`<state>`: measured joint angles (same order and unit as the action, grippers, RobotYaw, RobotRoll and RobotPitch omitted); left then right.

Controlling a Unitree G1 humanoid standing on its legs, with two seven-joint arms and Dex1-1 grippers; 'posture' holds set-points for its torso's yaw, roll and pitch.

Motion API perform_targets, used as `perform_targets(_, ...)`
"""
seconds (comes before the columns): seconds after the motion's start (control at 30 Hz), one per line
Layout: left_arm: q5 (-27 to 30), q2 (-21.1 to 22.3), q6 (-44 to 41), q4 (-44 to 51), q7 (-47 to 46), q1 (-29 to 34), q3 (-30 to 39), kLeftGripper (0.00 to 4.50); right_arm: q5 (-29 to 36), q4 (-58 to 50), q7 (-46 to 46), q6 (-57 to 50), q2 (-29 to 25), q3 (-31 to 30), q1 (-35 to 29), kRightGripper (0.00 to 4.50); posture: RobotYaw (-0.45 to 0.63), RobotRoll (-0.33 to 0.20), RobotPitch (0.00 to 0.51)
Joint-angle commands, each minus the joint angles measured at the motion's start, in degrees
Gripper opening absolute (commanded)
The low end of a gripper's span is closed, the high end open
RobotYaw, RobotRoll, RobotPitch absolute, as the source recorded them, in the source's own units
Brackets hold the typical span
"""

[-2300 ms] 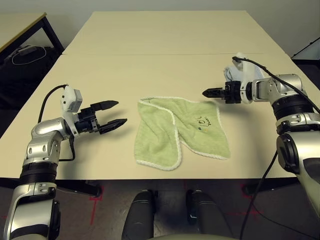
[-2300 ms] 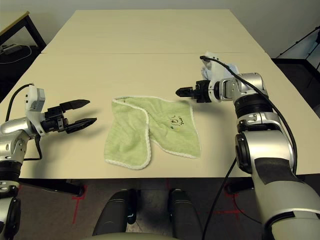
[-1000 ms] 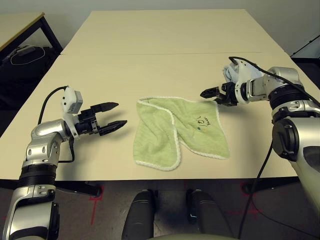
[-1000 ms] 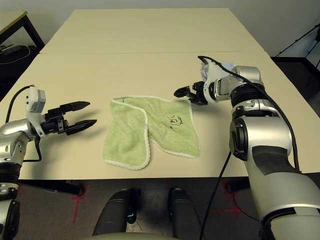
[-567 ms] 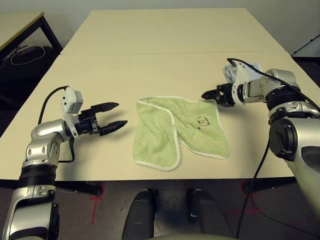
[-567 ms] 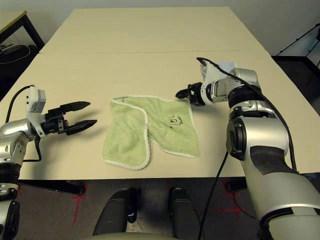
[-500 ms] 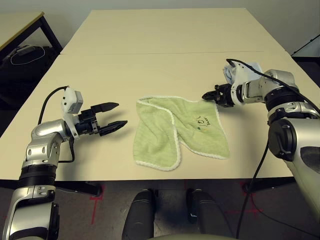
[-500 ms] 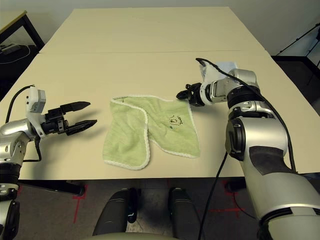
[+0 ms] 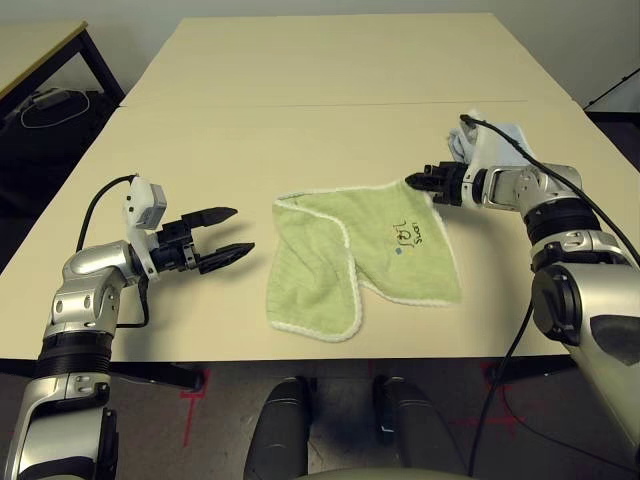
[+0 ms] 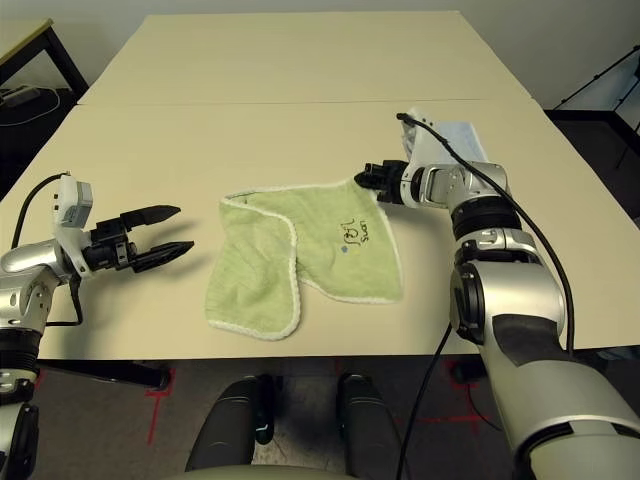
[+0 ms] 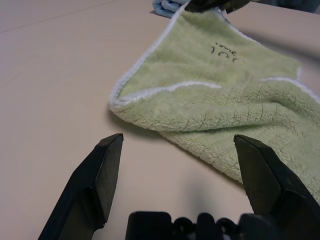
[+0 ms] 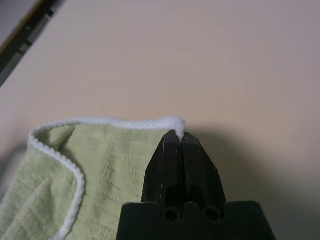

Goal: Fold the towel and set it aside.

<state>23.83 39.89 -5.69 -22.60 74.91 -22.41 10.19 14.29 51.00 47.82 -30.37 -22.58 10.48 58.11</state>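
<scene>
The light green towel (image 9: pixel 360 260) with white edging and a small dark scribble lies rumpled at the table's middle, its left part folded over itself. My right gripper (image 9: pixel 412 181) is shut on the towel's far right corner, which it holds a little off the table; the right wrist view shows the white edging (image 12: pixel 177 122) pinched at the fingertips. My left gripper (image 9: pixel 232 232) hovers open to the left of the towel, clear of it. In the left wrist view its fingers (image 11: pixel 102 172) stand wide apart facing the towel's folded left edge (image 11: pixel 165 90).
A pale blue folded cloth (image 9: pixel 497 140) lies behind my right wrist near the table's right edge. The cream table (image 9: pixel 320 90) stretches far back. A dark-framed side table (image 9: pixel 45 60) stands at the far left.
My right gripper has shut on the towel's far right corner and pulled it slightly back. The towel's right side has been drawn taut toward that corner. The left arm has not moved.
</scene>
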Motion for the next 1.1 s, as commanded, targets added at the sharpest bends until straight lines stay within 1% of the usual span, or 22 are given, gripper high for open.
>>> perform_targets(0.03, 0.3, -0.13, -0.26, 1.0, -0.24, 0.46, -0.27, 4.5, -2.54, -1.41, 3.93, 12.08, -1.41, -2.72, -2.93, 0.02, 0.08, 0.0, 0.146)
perform_targets(0.13, 0.36, -0.16, -0.24, 0.97, -0.34, 0.38, -0.39, 4.5, -5.94, -0.88, 5.56, 24.53, -2.18, -5.71, -4.24, 0.02, 0.08, 0.0, 0.146)
perform_targets(0.23, 0.42, -0.23, -0.21, 0.86, -0.49, 0.28, -0.4, 4.5, -7.82, 1.37, 4.51, 33.97, -2.3, -6.52, -3.67, 0.02, 0.09, 0.0, 0.143)
perform_targets(0.33, 0.69, -0.54, -0.81, 1.07, -1.53, 0.07, -0.12, 4.5, -9.2, 3.88, 2.0, 43.12, -1.96, -6.33, -1.62, 0.02, 0.09, 0.0, 0.14)
perform_targets(0.47, 1.13, -1.39, -1.93, 1.04, -4.08, -0.81, 0.26, 4.5, -9.59, 6.48, -1.91, 53.01, -0.62, -5.43, 3.02, 0.02, 0.09, 0.0, 0.134)
perform_targets(0.63, 1.56, -2.41, -3.39, 1.21, -6.73, -1.4, 0.55, 4.5, -10.29, 9.37, -5.34, 59.78, 0.56, -5.51, 7.71, 0.02, 0.09, 0.0, 0.13)
perform_targets(0.77, 1.73, -2.83, -4.36, 1.77, -7.56, -1.39, 0.41, 4.5, -10.0, 9.9, -6.11, 64.25, 1.79, -5.44, 10.79, 0.02, 0.09, 0.0, 0.126)
perform_targets(0.9, 1.37, -2.43, -3.86, 2.29, -6.11, -0.96, -0.1, 4.5, -8.99, 9.03, -5.7, 66.52, 3.12, -5.16, 13.12, 0.02, 0.1, 0.0, 0.127)
perform_targets(1.1, 0.49, -2.2, -0.6, 1.38, -3.69, -1.24, -0.4, 4.5, -8.03, 6.22, -4.5, 69.51, 4.49, -5.47, 16.76, 0.02, 0.1, 0.0, 0.126)
